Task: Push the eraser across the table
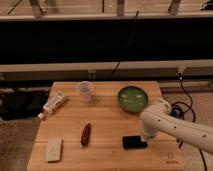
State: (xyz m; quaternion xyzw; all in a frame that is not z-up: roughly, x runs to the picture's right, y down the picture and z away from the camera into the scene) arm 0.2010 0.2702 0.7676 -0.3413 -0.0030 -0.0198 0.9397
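Note:
The eraser point(134, 142) is a small flat black block lying near the front right of the light wooden table point(107, 125). My white arm reaches in from the right. My gripper point(146, 136) is down at the eraser's right end, hidden behind the arm's white casing. The eraser's right edge is partly covered by the arm.
A green bowl point(132, 98) stands at the back right, just behind the arm. A clear plastic cup point(85, 91) stands at the back middle, a white tube point(53, 104) at the left edge. A slim red-brown object point(85, 134) and a pale beige block point(54, 150) lie at the front left.

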